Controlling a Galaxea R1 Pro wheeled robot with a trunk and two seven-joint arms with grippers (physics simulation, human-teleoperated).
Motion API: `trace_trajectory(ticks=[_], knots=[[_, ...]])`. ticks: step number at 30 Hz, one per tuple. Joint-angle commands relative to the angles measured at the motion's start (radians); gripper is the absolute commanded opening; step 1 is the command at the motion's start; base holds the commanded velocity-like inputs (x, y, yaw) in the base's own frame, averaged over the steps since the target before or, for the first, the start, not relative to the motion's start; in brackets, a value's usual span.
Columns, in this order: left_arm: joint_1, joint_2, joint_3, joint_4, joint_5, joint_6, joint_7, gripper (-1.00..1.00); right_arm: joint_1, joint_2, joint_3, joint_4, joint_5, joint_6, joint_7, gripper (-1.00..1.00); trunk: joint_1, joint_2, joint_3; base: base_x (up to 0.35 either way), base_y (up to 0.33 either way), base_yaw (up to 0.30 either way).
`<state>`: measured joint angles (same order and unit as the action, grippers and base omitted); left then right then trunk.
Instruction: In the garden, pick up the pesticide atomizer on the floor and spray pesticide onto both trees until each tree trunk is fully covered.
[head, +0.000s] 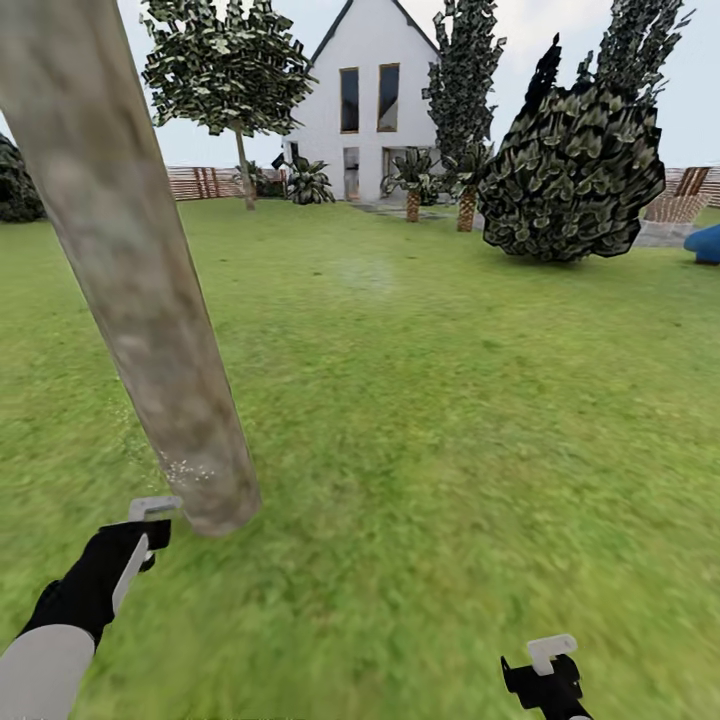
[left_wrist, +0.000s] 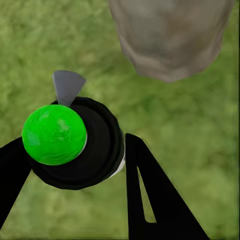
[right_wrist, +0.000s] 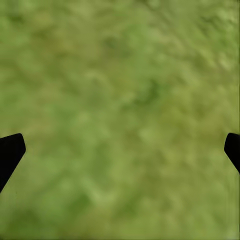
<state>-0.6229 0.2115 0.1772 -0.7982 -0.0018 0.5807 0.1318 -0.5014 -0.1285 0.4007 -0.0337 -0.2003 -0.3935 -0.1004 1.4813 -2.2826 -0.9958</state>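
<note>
Beside the tree trunk, left end effector grips the pesticide atomizer.

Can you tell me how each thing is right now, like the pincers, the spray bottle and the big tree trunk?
left pincer: shut on the pesticide atomizer.
pesticide atomizer: held, its top green, near the trunk's base.
right pincer: open, empty, over grass.
near tree trunk: standing, whitish specks low down.
far tree: standing by the fence.
</note>
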Motion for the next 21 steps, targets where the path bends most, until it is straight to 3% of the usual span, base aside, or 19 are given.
trace_trajectory(ticks=[1, 5, 7, 13, 21], knots=[[-0.007, -0.003, -0.001, -0.061, 0.0, 0.043, 0.003, -1.0, 0.0, 0.0, 0.009, 0.0, -0.008, -0.002, -0.002, 1.0, 0.0, 0.0, -0.001, 0.0, 0.0, 0.035], [-0.061, -0.003, -0.001, -0.161, 0.0, 0.157, -0.001, -1.0, 0.0, -0.003, 0.009, 0.0, -0.008, -0.002, -0.003, 1.0, 0.0, 0.0, -0.001, 0.0, 0.0, 0.006], [-0.094, 0.007, 0.0, -0.171, 0.0, 0.186, -0.004, -1.0, 0.0, -0.003, 0.009, 0.0, -0.008, -0.002, -0.003, 1.0, 0.0, 0.0, -0.001, 0.0, 0.0, 0.0], [-0.092, 0.005, -0.007, -0.174, -0.002, 0.189, -0.006, -1.0, 0.0, -0.003, 0.009, 0.0, -0.008, -0.002, -0.002, 1.0, 0.0, 0.0, -0.001, 0.072, -0.041, 0.0], [-0.092, 0.003, -0.006, -0.174, -0.004, 0.197, -0.005, -1.0, 0.0, -0.003, 0.009, 0.0, -0.008, -0.002, -0.003, 1.0, 0.0, 0.0, -0.001, 0.119, -0.218, 0.0]])
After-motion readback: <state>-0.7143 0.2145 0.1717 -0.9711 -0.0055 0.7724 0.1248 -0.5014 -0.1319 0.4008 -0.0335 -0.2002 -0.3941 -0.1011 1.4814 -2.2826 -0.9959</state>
